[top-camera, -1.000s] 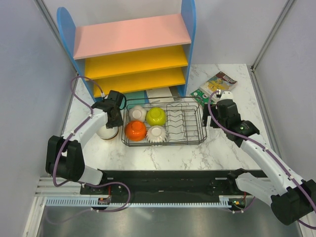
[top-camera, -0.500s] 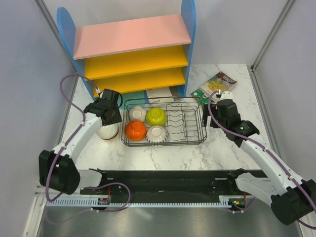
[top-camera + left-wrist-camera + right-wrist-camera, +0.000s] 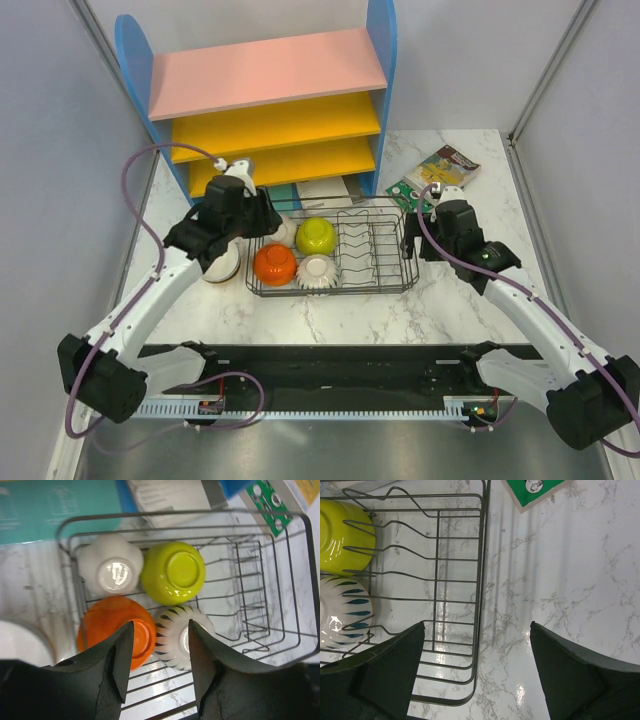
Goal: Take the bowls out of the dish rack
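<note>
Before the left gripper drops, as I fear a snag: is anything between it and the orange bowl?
Nothing visible. The open left gripper hangs above the orange bowl and the striped bowl beside it in the rack.

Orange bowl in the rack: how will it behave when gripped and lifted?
The orange bowl sits upside down, base ring up, so it probably won't roll. Its smooth rounded wall looks slippery; a pinch may slide off. It sits tight beside the striped bowl inside the dish rack, so lifting could nudge that neighbour.
</note>
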Robot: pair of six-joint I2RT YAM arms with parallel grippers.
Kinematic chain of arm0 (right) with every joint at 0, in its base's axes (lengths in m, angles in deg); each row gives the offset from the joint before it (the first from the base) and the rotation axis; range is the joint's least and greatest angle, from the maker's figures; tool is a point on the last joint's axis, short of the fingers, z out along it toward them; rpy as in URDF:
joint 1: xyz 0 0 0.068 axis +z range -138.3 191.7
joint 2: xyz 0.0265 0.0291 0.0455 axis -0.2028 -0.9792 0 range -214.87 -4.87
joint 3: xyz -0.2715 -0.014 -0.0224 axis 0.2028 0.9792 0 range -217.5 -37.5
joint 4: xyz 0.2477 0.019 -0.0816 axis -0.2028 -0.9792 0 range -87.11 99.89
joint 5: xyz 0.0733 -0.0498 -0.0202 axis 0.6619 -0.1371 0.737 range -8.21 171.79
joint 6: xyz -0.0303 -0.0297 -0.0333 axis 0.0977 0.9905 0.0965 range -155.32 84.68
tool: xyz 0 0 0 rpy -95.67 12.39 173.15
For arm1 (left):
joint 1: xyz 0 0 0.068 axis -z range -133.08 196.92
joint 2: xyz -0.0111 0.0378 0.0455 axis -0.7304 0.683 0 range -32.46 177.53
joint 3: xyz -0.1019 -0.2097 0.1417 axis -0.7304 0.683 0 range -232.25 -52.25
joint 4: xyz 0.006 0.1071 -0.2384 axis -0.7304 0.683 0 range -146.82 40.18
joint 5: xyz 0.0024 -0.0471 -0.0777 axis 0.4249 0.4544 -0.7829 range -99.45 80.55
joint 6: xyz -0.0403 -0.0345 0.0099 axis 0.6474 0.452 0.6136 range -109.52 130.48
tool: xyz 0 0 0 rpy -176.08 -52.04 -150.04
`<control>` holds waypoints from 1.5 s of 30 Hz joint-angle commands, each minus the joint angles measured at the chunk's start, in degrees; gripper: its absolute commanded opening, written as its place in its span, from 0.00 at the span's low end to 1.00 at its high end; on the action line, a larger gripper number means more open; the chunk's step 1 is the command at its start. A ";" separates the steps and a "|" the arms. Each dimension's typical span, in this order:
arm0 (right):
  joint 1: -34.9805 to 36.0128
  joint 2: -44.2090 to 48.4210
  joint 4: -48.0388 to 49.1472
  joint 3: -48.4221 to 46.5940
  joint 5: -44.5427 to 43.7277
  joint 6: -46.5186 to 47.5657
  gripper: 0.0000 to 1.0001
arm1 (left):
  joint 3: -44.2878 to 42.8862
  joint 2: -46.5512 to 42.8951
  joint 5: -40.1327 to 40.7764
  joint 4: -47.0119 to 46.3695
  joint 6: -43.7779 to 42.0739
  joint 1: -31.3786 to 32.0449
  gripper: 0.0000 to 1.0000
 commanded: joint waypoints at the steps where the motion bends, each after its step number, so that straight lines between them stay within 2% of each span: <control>1: 0.13 -0.61 1.81 -2.62 4.67 0.85 0.92 | 0.06 4.74 -6.35 -5.62 -4.08 4.37 0.55; 5: 0.13 -1.84 2.16 -4.63 7.65 1.20 0.91 | 0.68 8.34 -11.63 -9.32 -4.53 5.69 0.62; 17: 1.45 -8.86 5.67 -8.42 15.47 -0.82 0.87 | -0.29 19.76 -15.41 -13.18 -3.74 5.87 0.66; 22: 2.60 -10.54 5.85 -10.53 15.13 -0.91 0.87 | 0.94 19.86 -16.74 -16.00 -1.98 5.61 0.68; 26: 2.86 -10.45 5.85 -10.27 15.04 -0.47 0.87 | 0.33 18.37 -14.81 -11.72 -3.20 5.52 0.68; 29: 3.12 -10.37 5.94 -8.87 15.48 -0.55 0.87 | -1.60 16.53 -10.60 -6.97 -5.05 5.52 0.68; 33: 3.74 -9.75 7.07 -6.93 16.27 -1.17 0.88 | -4.15 15.03 -4.02 3.83 -7.86 5.52 0.68; 36: 4.35 -9.31 8.13 -5.96 16.97 -1.70 0.89 | -3.72 12.31 -1.03 6.58 -8.39 5.52 0.68; 45: 9.01 -12.21 9.19 -10.35 17.50 -0.21 0.89 | -0.65 2.12 -1.37 10.98 -1.99 5.52 0.68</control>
